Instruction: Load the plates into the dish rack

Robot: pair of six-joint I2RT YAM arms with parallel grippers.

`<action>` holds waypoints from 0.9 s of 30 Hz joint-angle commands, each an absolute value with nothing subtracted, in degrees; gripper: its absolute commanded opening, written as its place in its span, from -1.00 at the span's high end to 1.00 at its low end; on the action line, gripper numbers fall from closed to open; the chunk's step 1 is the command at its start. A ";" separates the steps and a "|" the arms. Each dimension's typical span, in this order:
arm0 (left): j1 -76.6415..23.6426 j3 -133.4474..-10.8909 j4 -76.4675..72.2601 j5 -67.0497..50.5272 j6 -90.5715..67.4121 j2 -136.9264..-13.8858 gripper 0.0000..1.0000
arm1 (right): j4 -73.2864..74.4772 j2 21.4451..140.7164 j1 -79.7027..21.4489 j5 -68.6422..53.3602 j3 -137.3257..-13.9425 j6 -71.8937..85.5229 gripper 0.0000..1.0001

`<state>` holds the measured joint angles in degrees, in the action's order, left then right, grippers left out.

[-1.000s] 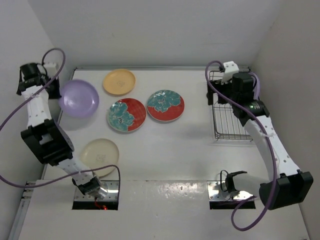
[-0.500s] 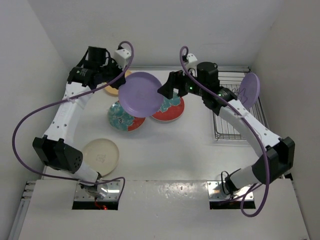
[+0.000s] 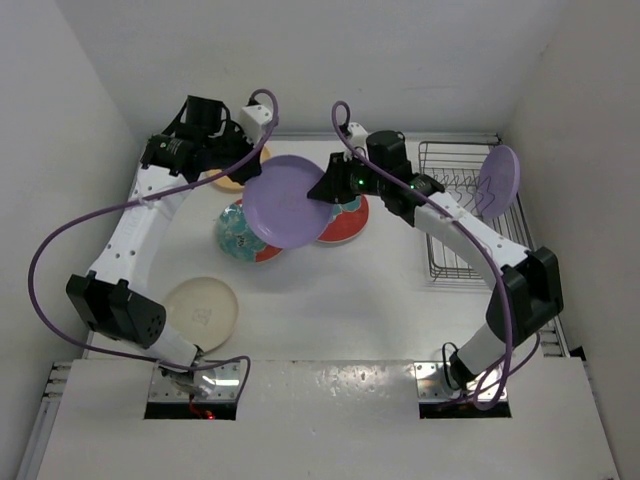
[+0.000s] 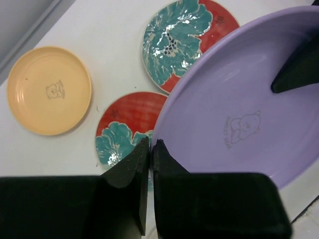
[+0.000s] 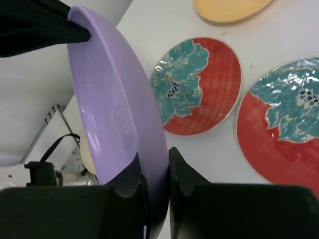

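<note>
While left tool (image 4: 150,144) and right tool (image 5: 155,157) clamp the lavender plate (image 3: 285,200), bear-stamp lettering (image 4: 243,128) (tiny) is illegible.

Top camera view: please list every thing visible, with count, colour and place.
table: one, white.
dish rack: one, silver wire, far right.
held plate: one, lavender, in the air above mid-table.
racked plate: one, lavender, standing on edge in the dish rack.
flower plates: two, red and teal, flat mid-table.
yellow-orange plate: one, flat, far left.
cream plate: one, flat, near left.
left tool: black, shut on the held plate's rim.
right tool: black, shut on its opposite rim.
</note>
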<state>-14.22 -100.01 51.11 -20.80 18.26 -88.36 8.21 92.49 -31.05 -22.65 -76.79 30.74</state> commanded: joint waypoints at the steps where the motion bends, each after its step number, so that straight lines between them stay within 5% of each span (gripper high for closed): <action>1: -13.36 -102.39 49.75 -20.14 16.79 -85.43 0.74 | 4.39 89.04 -29.10 -22.50 -77.70 31.38 1.00; 2: -13.36 -102.39 49.75 -18.04 16.27 -86.13 -0.35 | 5.35 87.38 -28.57 -20.67 -77.61 31.20 1.00; 3: -13.36 -102.39 49.75 -13.32 16.26 -86.92 -0.86 | 6.06 86.67 -27.35 -17.52 -77.78 30.68 1.00; 4: -13.36 -102.39 49.75 -10.57 15.65 -86.92 -0.99 | 7.02 84.83 -27.16 -15.23 -77.78 27.80 1.00; 9: -9.51 -101.87 49.75 1.74 14.33 -88.07 -1.00 | 16.61 79.46 -23.48 21.71 -79.98 12.26 1.00; 14: -5.54 -94.85 46.94 6.15 13.80 -85.61 -1.00 | 7.66 76.20 -11.62 41.89 -74.11 -9.25 1.00; 21: -2.99 -89.82 45.00 3.96 14.33 -84.46 -1.00 | -4.82 81.56 2.43 44.21 -69.88 -12.66 1.00; 27: -2.37 -89.21 45.00 2.81 14.33 -84.46 -1.00 | -9.41 86.56 4.22 41.58 -67.58 -12.49 1.00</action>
<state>-3.22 -89.08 46.81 3.62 14.57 -86.89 -2.31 85.43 3.57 41.30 -66.87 -11.60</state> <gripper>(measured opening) 0.997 0.177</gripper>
